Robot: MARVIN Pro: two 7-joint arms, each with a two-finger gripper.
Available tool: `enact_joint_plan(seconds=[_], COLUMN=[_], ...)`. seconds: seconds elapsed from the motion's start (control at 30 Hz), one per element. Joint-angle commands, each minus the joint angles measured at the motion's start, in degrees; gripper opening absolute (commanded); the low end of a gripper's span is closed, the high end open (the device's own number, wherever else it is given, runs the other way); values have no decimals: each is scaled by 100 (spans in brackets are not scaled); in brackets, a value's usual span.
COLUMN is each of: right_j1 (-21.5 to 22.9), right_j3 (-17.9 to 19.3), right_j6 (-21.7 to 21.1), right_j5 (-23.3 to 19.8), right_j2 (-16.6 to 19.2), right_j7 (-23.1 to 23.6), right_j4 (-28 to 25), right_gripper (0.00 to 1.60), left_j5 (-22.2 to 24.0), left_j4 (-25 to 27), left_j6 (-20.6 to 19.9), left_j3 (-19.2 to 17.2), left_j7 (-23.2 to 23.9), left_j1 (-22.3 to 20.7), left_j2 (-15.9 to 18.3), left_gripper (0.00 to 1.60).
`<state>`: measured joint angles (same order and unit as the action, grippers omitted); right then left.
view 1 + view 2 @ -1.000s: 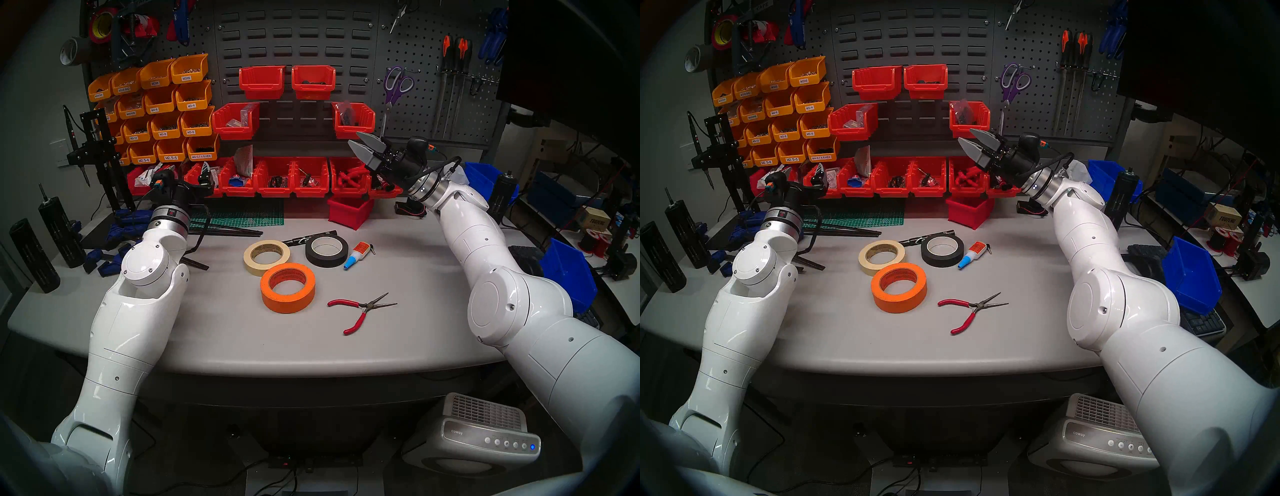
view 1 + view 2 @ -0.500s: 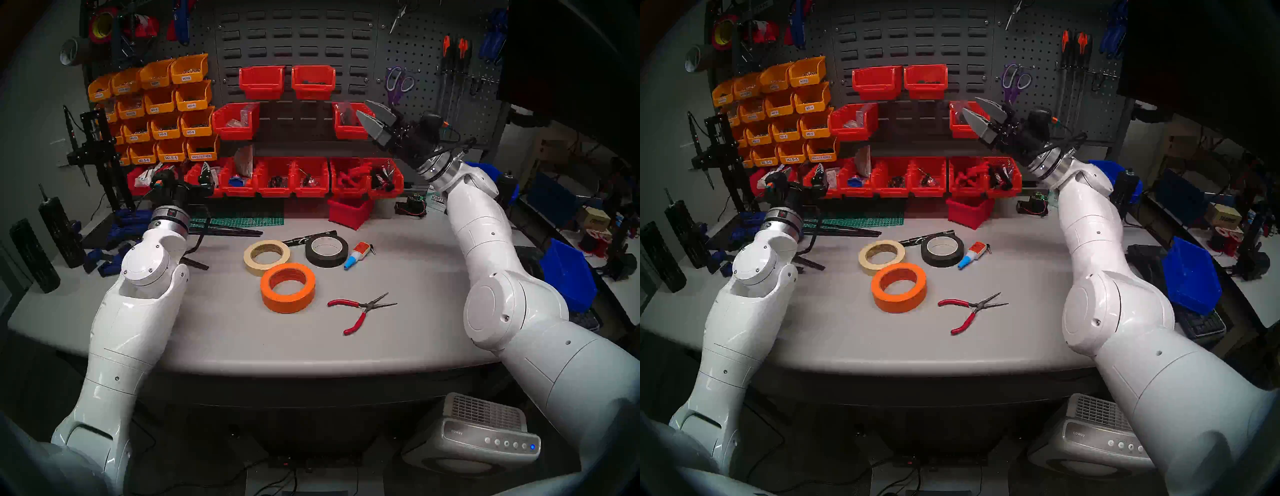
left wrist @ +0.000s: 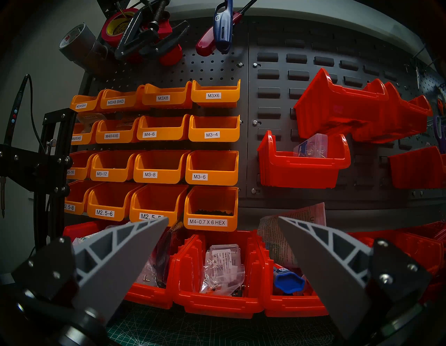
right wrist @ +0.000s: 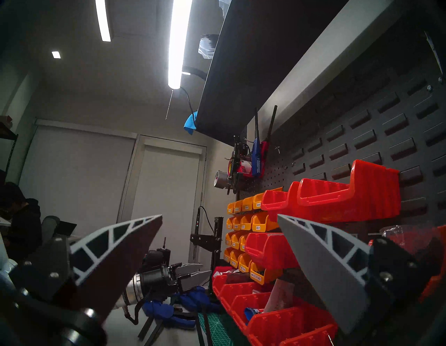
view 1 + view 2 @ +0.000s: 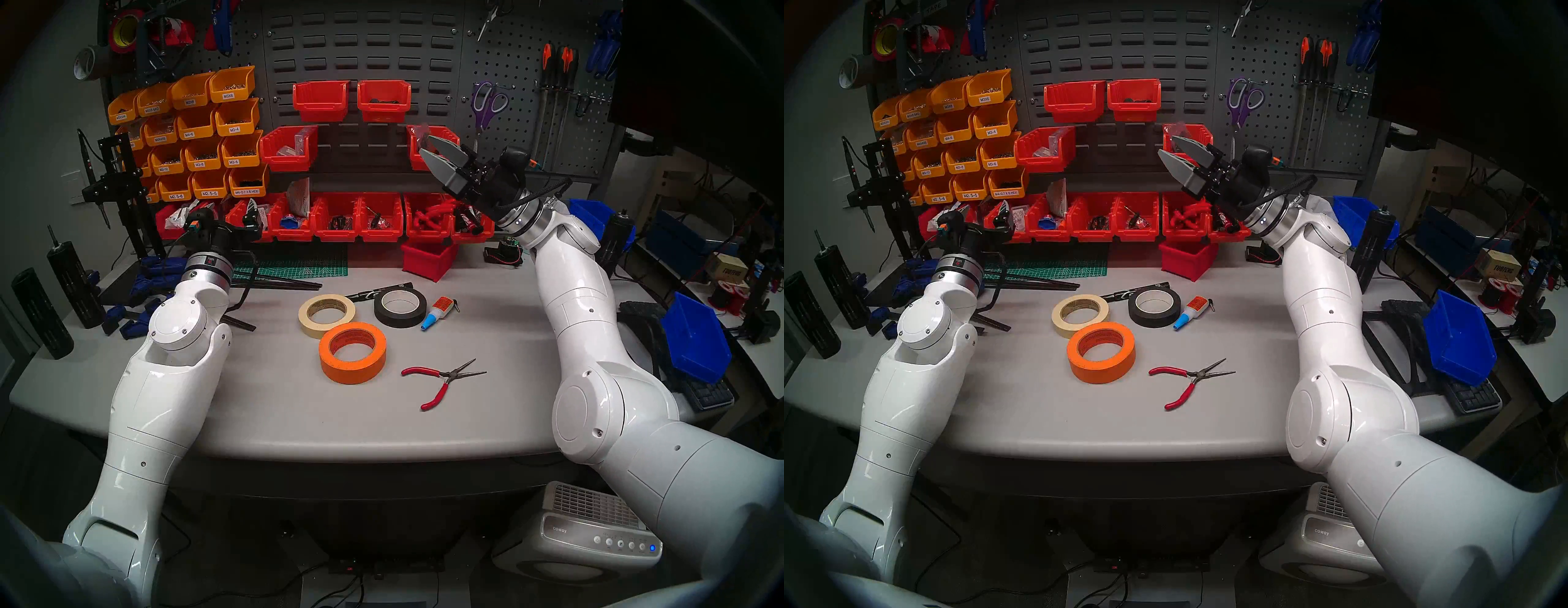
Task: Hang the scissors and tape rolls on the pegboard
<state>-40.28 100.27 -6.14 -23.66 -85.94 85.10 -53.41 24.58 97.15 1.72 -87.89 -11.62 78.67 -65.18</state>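
From the head views the scissors (image 5: 488,104) can be seen, hung by their purple loops on the perforated pegboard (image 5: 522,63), silver blades pointing down. The cream roll (image 5: 326,314), black roll (image 5: 400,306) and wide orange roll (image 5: 353,352) are laid flat on the matte grey table (image 5: 254,403). The right gripper (image 5: 432,146) is held empty with ribbed grey fingers spread, just in front of a glossy red bin (image 5: 432,146). The left gripper (image 3: 223,222) is shown spread and empty in its wrist view, facing labelled orange bins (image 3: 212,130).
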Motion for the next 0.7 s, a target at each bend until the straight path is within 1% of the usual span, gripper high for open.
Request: enact_joint_plan(seconds=[0.0,0.1,0.17,0.2,0.27,0.3,0.4,0.43,0.67], right_j1=[-311,-521,-613,-717,-805,-903,-1037,-1122,-1461], right_j3=[-71,-113,-142,-152,-189,-207,-257,-274,-361], right_j6=[-370,-539,-654,-723,-824,-894,-1056,-1140,-1528], right_j5=[-108,-107,-108,-102,-93,-78,-61,-50,-20], right_j2=[-47,-29,-14,-12,8,16,44,58,162], right_j7=[-10,-10,-10,-10,-10,-10,-10,-10,-10], right_j4=[-636,-895,-962,-1141,-1189,-1341,-1461,-1602,-2079], right_gripper=[160,160,160,160,160,160,160,160,160], left_j5=[-3,-3,-3,-3,-3,-2,-2,-2,-2], left_j4=[166,168,169,169,171,171,173,174,177], left_j6=[69,70,71,71,72,73,74,75,79], left_j3=[-48,-49,-49,-49,-49,-50,-50,-50,-51], left_j7=[9,9,9,9,9,9,9,9,9], left_j1=[-193,-194,-195,-196,-197,-197,-199,-200,-203], left_j2=[15,15,14,14,14,14,13,13,12], left_gripper=[160,160,160,160,160,160,160,160,160])
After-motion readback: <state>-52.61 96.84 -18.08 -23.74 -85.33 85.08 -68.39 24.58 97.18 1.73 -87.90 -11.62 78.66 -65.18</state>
